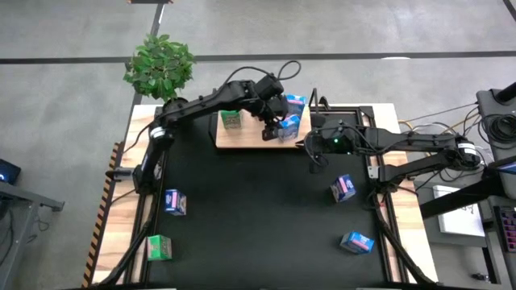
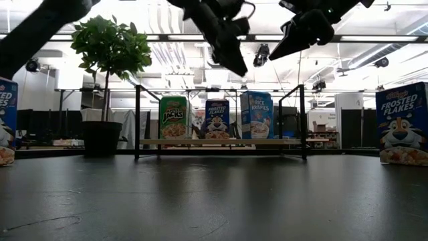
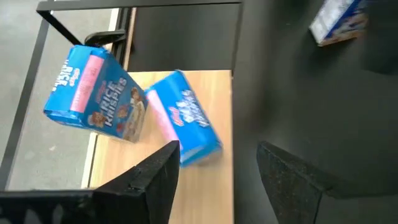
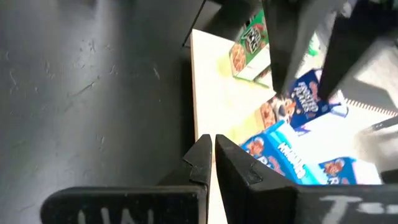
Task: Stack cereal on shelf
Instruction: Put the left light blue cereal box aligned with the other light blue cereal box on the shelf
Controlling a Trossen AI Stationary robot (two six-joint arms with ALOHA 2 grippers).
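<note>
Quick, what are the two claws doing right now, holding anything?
Left tool: open, empty, above the boxes on the shelf.
Right tool: closed, holding nothing, beside the shelf's end.

This is a robotics lab or test workshop in an open industrial hall. Exposed ducts and strip lights (image 2: 374,39) cross the ceiling, the floor (image 1: 339,28) is bare grey concrete, and cables (image 1: 419,125) trail at three o'clock off a black-topped table (image 1: 258,217). A potted plant (image 1: 159,64) stands at eleven o'clock.
</note>
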